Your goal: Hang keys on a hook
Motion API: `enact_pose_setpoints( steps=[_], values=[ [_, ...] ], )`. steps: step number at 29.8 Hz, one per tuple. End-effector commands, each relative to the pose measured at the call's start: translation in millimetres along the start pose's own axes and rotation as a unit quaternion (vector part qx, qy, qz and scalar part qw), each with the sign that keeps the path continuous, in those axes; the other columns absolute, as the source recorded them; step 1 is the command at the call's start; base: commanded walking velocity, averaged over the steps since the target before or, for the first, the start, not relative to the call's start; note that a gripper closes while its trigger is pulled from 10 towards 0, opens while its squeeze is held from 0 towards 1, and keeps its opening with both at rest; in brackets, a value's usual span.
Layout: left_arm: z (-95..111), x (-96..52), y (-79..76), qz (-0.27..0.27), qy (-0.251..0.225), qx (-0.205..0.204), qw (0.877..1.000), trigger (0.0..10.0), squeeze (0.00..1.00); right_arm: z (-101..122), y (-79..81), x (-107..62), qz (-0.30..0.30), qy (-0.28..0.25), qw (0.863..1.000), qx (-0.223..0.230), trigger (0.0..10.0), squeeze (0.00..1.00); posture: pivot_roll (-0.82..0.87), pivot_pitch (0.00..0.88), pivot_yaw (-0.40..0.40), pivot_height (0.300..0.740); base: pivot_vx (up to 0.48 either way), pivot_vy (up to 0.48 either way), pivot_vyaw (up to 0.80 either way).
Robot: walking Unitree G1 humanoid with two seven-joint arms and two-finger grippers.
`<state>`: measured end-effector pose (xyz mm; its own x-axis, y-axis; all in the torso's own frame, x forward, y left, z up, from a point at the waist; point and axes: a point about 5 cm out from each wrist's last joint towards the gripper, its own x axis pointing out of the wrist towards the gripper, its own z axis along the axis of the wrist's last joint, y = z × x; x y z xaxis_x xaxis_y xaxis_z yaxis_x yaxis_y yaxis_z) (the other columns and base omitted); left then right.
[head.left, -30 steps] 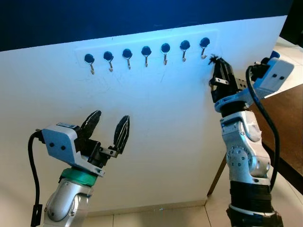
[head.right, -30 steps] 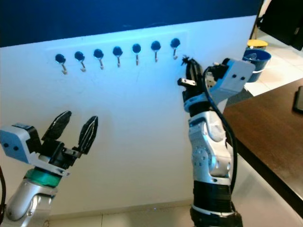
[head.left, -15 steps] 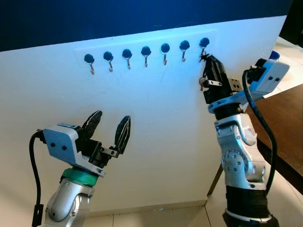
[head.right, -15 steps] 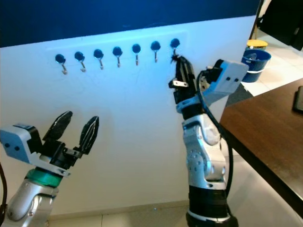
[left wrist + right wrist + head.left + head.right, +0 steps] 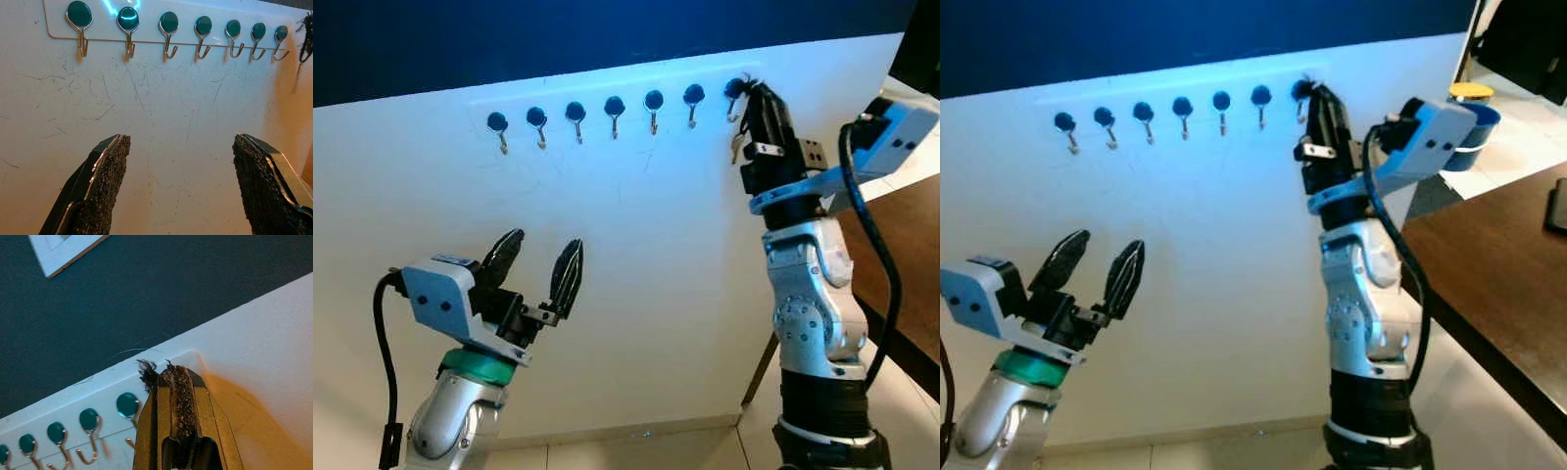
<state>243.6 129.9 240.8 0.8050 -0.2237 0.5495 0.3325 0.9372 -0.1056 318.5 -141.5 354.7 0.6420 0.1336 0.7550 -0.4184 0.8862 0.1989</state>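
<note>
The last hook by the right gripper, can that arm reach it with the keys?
Probably yes. The right gripper, shut on the keys, is raised right beside the end hook, with nothing between them.

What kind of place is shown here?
Probably a home entryway or hall corner: a white wall with a row of key hooks, a dark wooden table and tiled floor beside it.
</note>
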Motion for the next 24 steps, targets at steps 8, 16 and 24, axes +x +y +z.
enact_pose_setpoints(
  steps=[8,16,24],
  values=[
    [-1.3,-3.0,3.2,0.005,0.007,0.002,1.0,10.0,0.0,5.5,-12.4,0.5,-0.042,-0.017,0.999,-0.001,10.0,0.0,-0.15,0.118,0.227,0.74,0.0,0.0,0.0],
    [-1.1,-3.3,3.6,0.005,0.009,0.002,1.0,10.0,0.0,0.7,-21.2,-2.8,-0.069,-0.001,0.998,0.003,10.0,0.0,-0.15,0.121,0.23,0.74,0.0,0.0,0.0],
    [-1.4,-3.1,3.6,0.004,0.01,0.002,1.0,10.0,0.0,-13.7,-14.6,-6.2,-0.045,0.046,0.998,0.01,10.0,0.0,-0.15,0.12,0.233,0.74,0.0,0.0,0.0]
  ],
)
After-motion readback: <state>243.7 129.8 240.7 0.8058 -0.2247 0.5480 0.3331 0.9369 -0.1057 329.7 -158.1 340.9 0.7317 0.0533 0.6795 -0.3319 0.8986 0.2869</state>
